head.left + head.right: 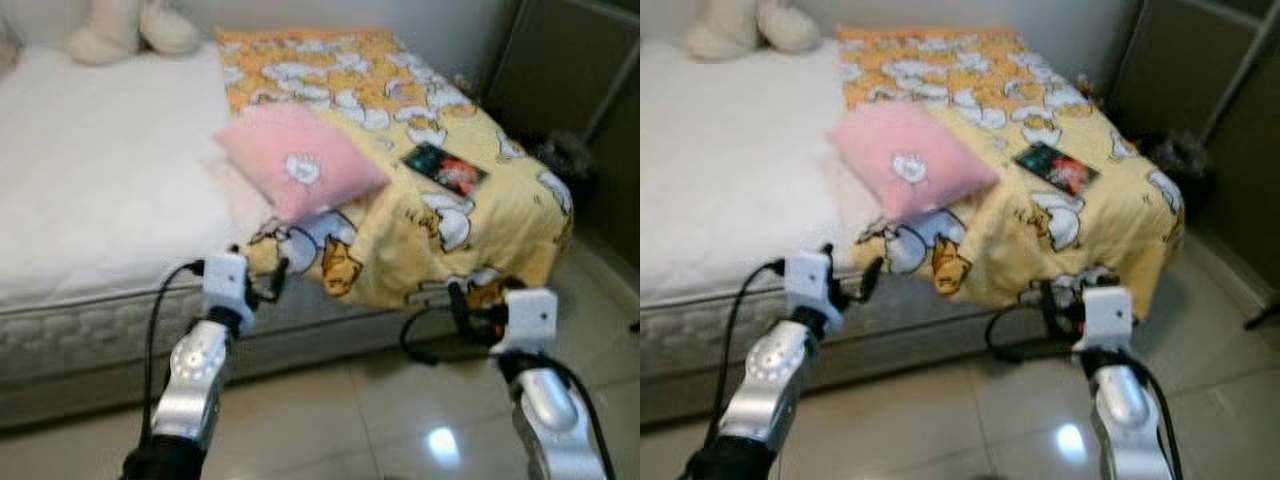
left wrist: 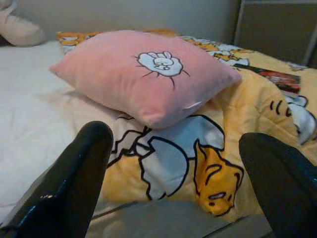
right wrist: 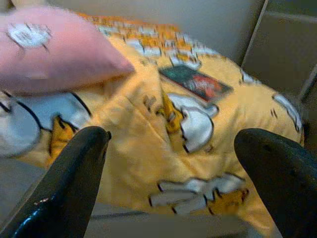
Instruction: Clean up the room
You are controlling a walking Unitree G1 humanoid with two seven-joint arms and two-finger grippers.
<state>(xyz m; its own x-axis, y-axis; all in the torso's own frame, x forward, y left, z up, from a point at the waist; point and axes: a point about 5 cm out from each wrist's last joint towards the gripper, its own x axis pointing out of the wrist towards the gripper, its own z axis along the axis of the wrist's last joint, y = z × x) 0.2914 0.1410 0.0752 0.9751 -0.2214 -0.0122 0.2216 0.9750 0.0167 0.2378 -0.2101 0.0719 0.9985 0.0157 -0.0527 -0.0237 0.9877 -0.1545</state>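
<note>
Two hands are up in front of me, both empty, and I have them level with the edge of the bed (image 1: 80, 300) because that is where the clutter sits. My left hand (image 1: 262, 283) hovers just short of the mattress side, its two black fingers (image 2: 74, 183) spread wide apart in the wrist view, framing the square pink plush cushion with a white cartoon patch (image 1: 298, 160). That cushion lies tilted, its left corner over the bare white mattress and the rest on the rumpled yellow quilt printed with white and orange cartoon figures (image 1: 430, 190), so I judge it has been dropped there rather than set in place. My right hand (image 1: 458, 300) hangs at about the same height, near the quilt's overhanging corner, fingers (image 3: 69, 178) likewise parted with nothing between them.

Further back on the quilt lies a small dark book or magazine with a red cover picture (image 1: 445, 167), flat and well apart from the cushion. A cream stuffed toy (image 1: 130, 28) sits at the head of the bed against the wall.

I read this as the approach step: nothing lifted yet. The cushion is closest to my left hand, soft and light, so a wide pinch on its near corner should do; the risk is dragging the quilt along with it.
</note>
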